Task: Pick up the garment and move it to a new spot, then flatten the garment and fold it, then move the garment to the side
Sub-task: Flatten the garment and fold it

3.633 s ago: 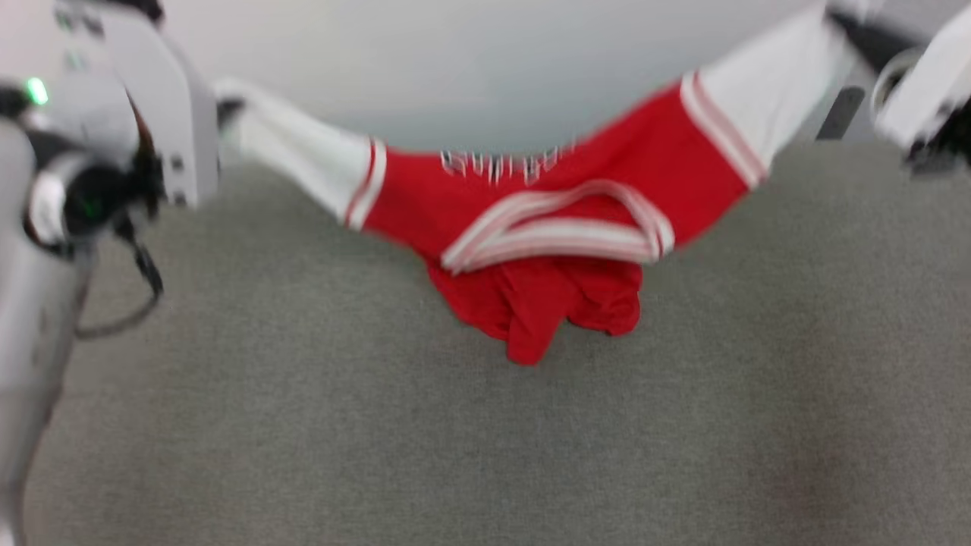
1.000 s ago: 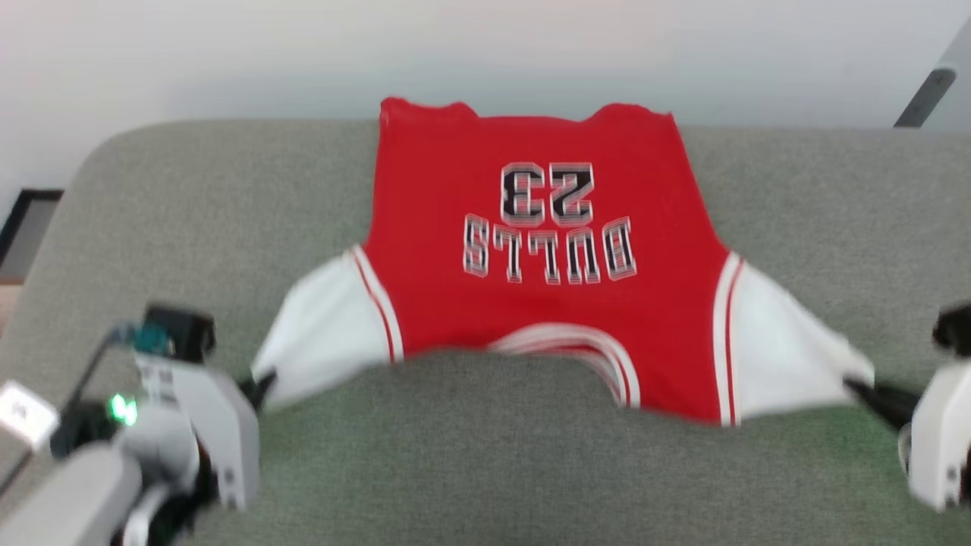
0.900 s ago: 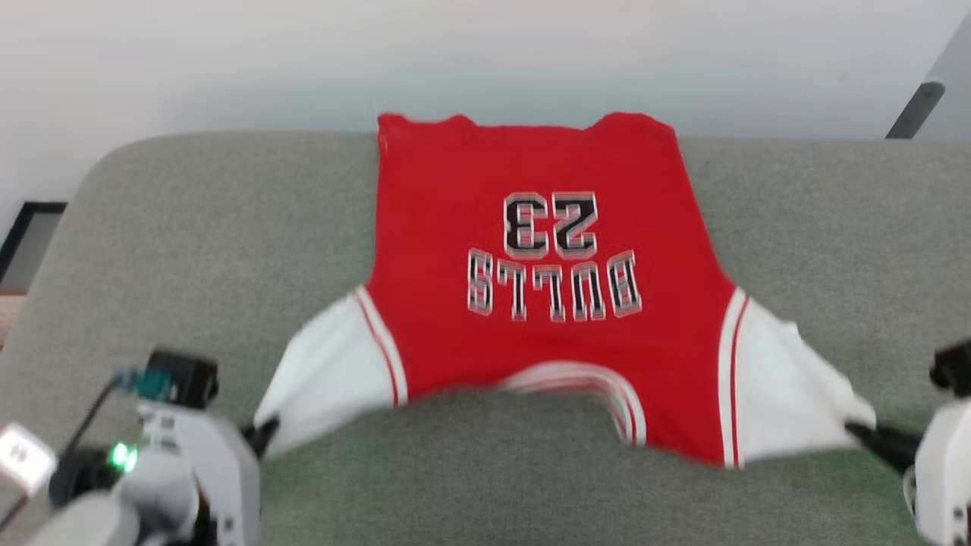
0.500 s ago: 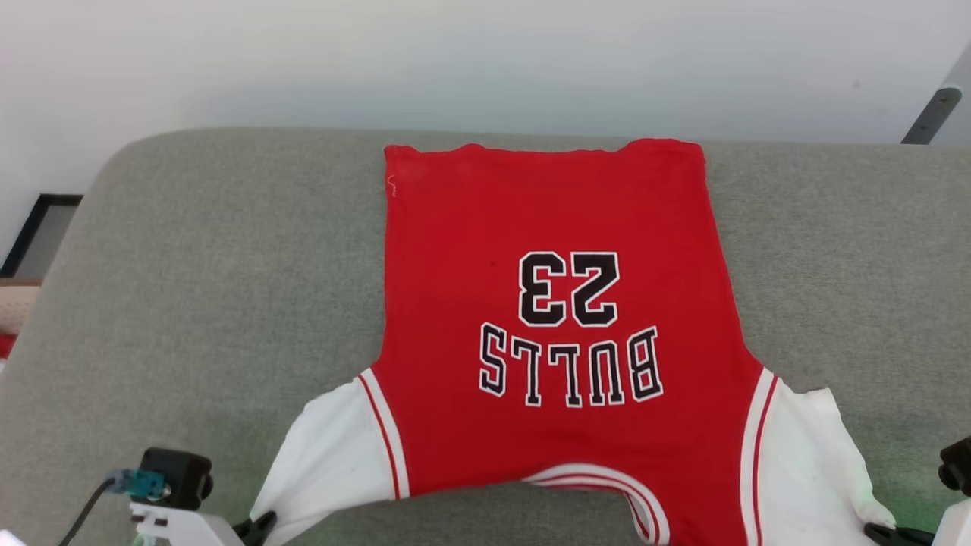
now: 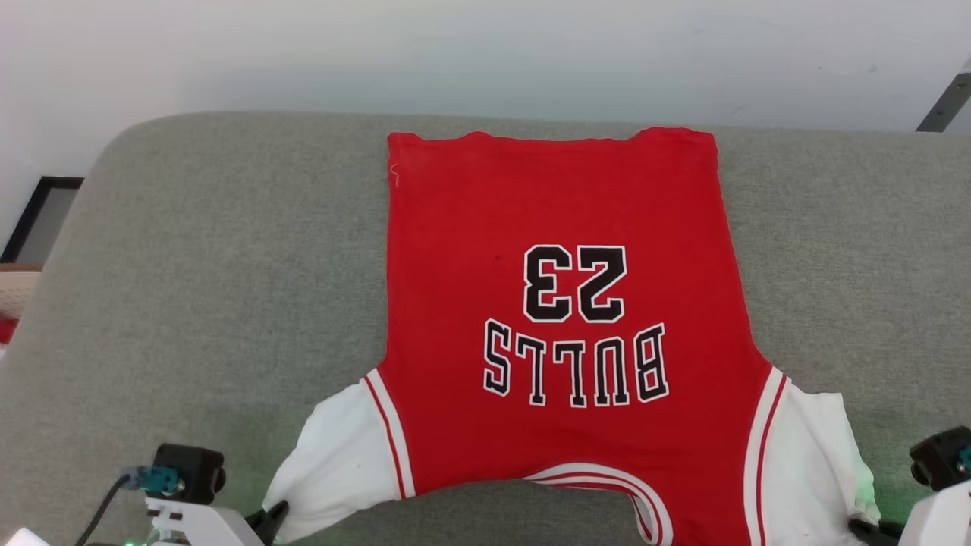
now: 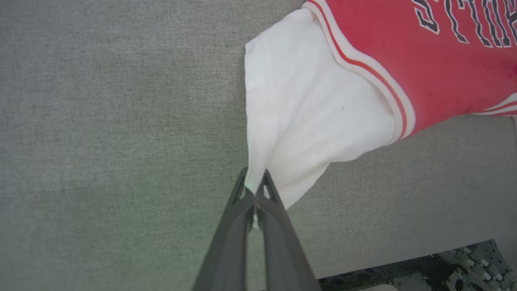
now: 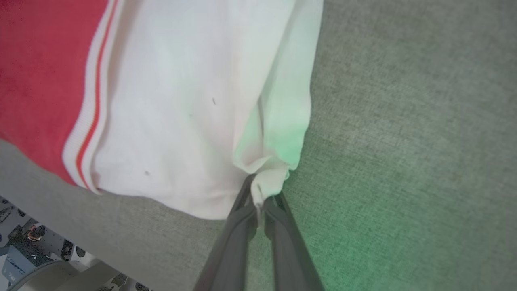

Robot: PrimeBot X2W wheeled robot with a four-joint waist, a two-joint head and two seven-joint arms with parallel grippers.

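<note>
Matt, soft knit cloth shirt (image 5: 561, 205); ribbed striped trim at the sleeves and collar, lettering smooth and flat. Cover of the table (image 5: 212, 265) is coarse grey woven fabric, matt, slightly fuzzy. Fingers of left hand (image 6: 254, 186) and right hand (image 7: 261, 199) are dark, smooth, matt, plastic-looking. Plain matt white wall (image 5: 455, 53).

Bare grey cushion (image 5: 190, 303) lies open across the left of the head view, with a narrower bare strip down the right. The garment (image 5: 561, 212) lies flat over the middle, from the far rim to the bottom edge. A white wall (image 5: 485, 53) closes off the top. At the lower corners, left gripper (image 6: 254, 178) and right gripper (image 7: 261, 193) each clamp a sleeve tip.
</note>
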